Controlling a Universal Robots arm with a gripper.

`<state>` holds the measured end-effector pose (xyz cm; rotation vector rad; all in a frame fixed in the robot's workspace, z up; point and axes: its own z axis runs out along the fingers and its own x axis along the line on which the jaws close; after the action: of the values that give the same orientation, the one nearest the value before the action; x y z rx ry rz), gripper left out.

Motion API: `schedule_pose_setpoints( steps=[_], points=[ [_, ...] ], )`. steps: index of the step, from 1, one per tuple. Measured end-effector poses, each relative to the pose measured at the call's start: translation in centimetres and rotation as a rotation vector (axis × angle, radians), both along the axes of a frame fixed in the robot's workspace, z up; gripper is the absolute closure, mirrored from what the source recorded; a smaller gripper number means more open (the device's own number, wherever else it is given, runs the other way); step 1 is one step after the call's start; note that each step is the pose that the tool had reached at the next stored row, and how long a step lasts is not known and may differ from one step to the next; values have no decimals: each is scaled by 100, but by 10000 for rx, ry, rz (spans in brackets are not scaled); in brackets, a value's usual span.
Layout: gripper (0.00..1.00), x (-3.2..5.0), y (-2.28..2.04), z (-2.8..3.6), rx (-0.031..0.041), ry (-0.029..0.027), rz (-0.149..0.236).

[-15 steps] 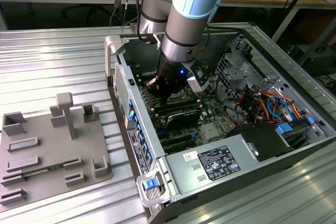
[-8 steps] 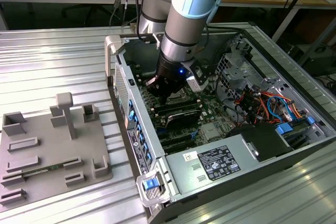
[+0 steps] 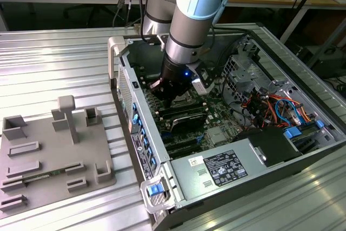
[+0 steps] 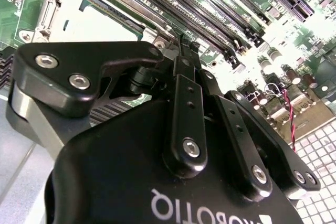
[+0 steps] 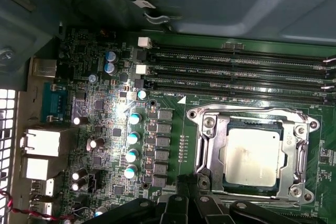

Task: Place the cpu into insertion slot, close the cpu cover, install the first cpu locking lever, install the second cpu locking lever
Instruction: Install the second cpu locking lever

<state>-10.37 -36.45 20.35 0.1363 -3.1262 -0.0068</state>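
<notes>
End effector (image 5: 189,187) fingers together, empty, hovering just beside socket edge, we judge poised at lever. Cpu (image 5: 251,157) seated in insertion slot (image 5: 229,127); cpu cover (image 5: 214,145) down, framing it. We see memory slots (image 5: 236,72) beyond.

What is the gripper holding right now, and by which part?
Nothing that I can see: the gripper has its fingertips together just beside the cpu cover, and the cpu already sits in the insertion slot.
</notes>
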Motion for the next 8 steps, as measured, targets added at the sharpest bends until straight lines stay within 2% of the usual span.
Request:
schedule_pose_setpoints(
  steps=[8],
  points=[
    [89, -1, 1, -25, 44, 4, 73]
  ],
)
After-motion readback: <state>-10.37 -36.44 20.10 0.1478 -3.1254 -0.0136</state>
